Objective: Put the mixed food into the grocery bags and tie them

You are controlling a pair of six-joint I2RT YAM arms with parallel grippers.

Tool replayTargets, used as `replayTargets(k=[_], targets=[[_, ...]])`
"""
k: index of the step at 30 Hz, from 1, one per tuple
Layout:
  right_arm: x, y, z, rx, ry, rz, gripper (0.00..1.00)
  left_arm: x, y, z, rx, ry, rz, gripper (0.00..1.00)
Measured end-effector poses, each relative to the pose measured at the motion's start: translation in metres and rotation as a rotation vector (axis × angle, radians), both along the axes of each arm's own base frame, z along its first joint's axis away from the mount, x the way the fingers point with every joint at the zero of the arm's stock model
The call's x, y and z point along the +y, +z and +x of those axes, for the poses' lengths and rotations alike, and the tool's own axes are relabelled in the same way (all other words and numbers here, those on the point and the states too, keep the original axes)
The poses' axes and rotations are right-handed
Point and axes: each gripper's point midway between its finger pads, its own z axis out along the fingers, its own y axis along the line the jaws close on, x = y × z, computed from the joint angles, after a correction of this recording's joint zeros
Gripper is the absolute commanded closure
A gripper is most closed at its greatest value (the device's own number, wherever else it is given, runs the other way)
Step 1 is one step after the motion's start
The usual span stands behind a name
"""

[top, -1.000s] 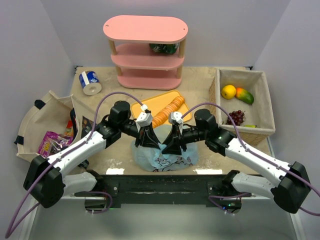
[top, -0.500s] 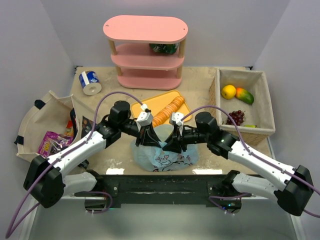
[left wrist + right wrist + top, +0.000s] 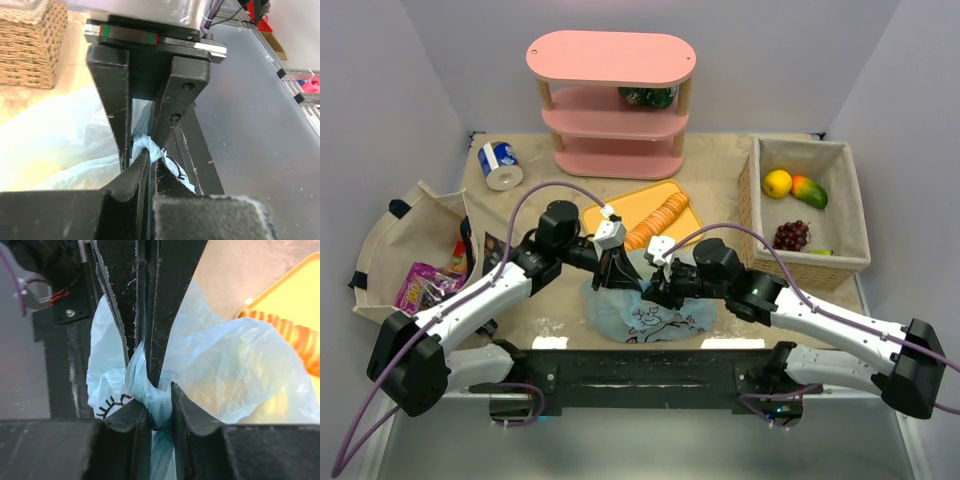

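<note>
Both arms reach forward and bend inward from their bases, wrists pointing toward each other, tips close together. The left tool (image 3: 611,270) is clamped on a twisted strand of the grocery bag (image 3: 632,320) (fingers nearly touching). The right tool (image 3: 658,287) pinches another twist.

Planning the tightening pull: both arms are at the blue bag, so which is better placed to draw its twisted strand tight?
Probably right: the right end effector pinches the strand over the bag, with bare table to draw back across. The left end effector, clamped on the same strand, can anchor.
</note>
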Motion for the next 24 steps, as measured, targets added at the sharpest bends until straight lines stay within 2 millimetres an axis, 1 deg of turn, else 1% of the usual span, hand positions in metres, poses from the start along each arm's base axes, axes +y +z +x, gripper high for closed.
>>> replayTargets(k=[2, 3, 5, 7, 8, 9, 12, 17, 20, 24], targets=[[-0.002, 0.001, 0.004, -0.022, -0.03, -0.004, 0.87, 0.0, 0.001, 0.003, -0.009, 0.011, -0.003, 1.0], [-0.003, 0.003, 0.006, -0.036, -0.047, -0.006, 0.91, -0.001, 0.001, 0.004, -0.017, 0.017, -0.005, 1.0], [-0.007, 0.005, 0.011, -0.064, -0.084, -0.008, 0.93, -0.002, 0.003, 0.007, -0.032, 0.027, -0.012, 1.0], [-0.01, 0.009, 0.015, -0.095, -0.124, -0.012, 0.96, -0.003, 0.004, 0.01, -0.048, 0.041, -0.018, 1.0], [-0.011, 0.009, 0.017, -0.106, -0.139, -0.015, 0.99, -0.003, 0.005, 0.012, -0.054, 0.048, -0.019, 1.0], [-0.013, 0.01, 0.02, -0.123, -0.163, -0.021, 1.0, -0.004, 0.006, 0.013, -0.06, 0.057, -0.021, 1.0], [-0.016, 0.011, 0.029, -0.163, -0.234, -0.039, 1.0, -0.005, 0.006, 0.021, -0.065, 0.098, -0.017, 1.0], [-0.025, 0.016, 0.051, -0.243, -0.406, -0.044, 1.0, -0.009, 0.008, 0.037, -0.054, 0.197, -0.008, 1.0], [-0.031, 0.018, 0.063, -0.275, -0.508, -0.039, 1.0, -0.012, 0.009, 0.048, -0.017, 0.253, -0.008, 1.0], [-0.036, 0.025, 0.079, -0.315, -0.632, -0.001, 1.0, -0.016, 0.013, 0.059, 0.047, 0.334, -0.039, 1.0]])
